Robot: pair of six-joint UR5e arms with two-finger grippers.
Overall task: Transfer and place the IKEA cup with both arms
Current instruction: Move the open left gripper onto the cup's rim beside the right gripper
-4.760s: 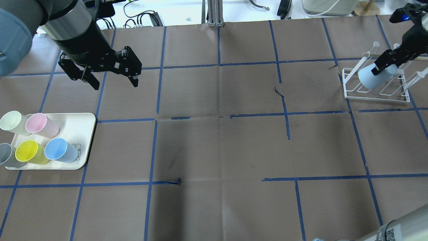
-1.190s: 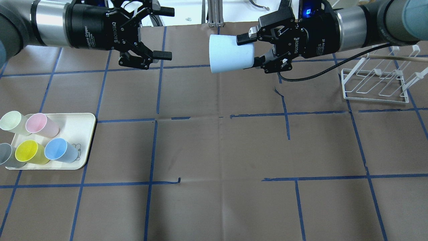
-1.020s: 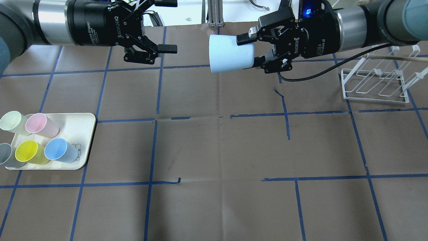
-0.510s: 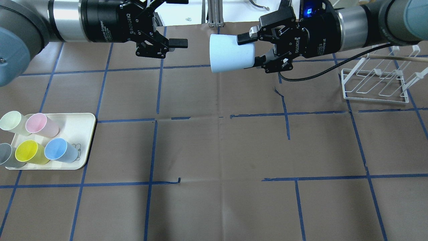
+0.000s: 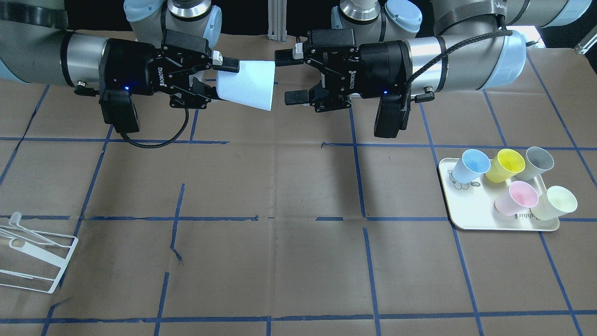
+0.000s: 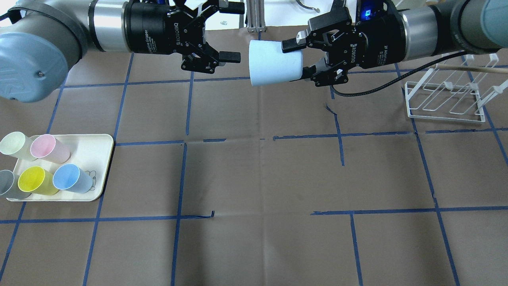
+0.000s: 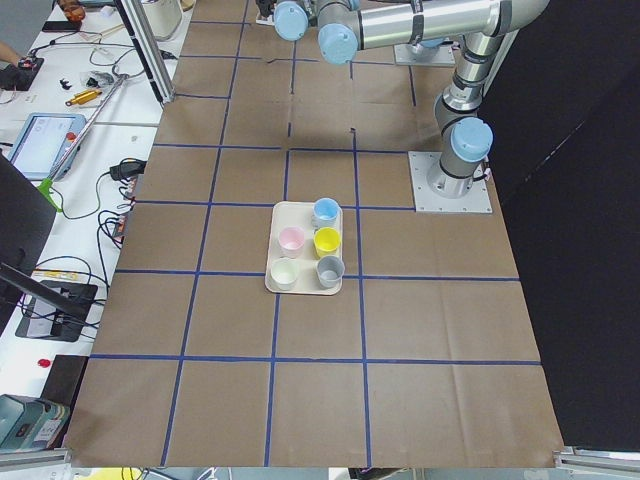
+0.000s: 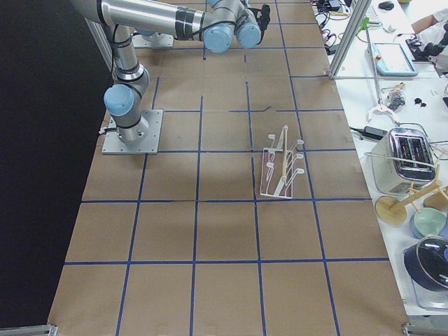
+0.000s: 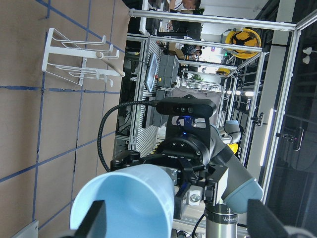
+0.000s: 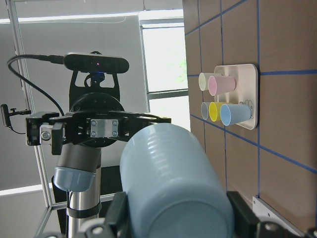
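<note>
My right gripper (image 6: 298,59) is shut on the base end of the pale blue IKEA cup (image 6: 274,67) and holds it sideways above the table's far middle. The cup's open mouth faces my left gripper (image 6: 231,32). The left gripper is open and empty, and its fingertips (image 6: 230,57) are just short of the cup's rim. The front view shows the cup (image 5: 247,84) between the right gripper (image 5: 219,79) and the left gripper (image 5: 289,77). The left wrist view looks into the cup's mouth (image 9: 124,203), which sits nearer one finger (image 9: 94,220). The right wrist view shows the cup (image 10: 173,183) gripped.
A cream tray (image 6: 95,147) at the left holds a second blue cup (image 6: 71,178), a pink cup (image 6: 49,147), a yellow cup (image 6: 35,180) and two others. A white wire rack (image 6: 446,97) stands at the far right. Brown paper with blue tape lines covers the table.
My left gripper, still open, has moved right toward the cup's mouth. Since 4.8 s ago my right gripper has carried the cup from the rack to the far middle, where it now holds still.
</note>
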